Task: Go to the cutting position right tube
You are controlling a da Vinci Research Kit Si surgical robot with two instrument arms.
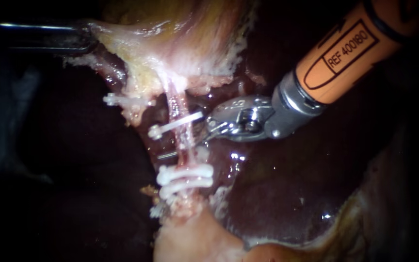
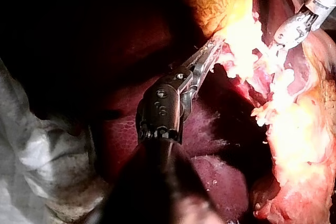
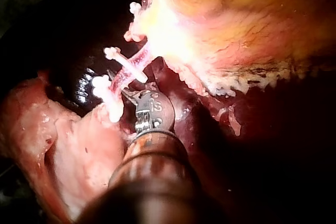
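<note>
Over dark liver (image 1: 287, 194), right instrument (image 1: 186, 138) slants down, tip behind tube (image 1: 174, 104).

Right instrument's (image 1: 190, 143) open claw meets the right tube (image 1: 175, 104) between its clips (image 1: 185, 177).

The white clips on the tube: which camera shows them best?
Endoscope view: the upper clip and the lower pair show whole, across the tube. Right wrist view shows them bunched; left wrist view loses them in glare.
</note>
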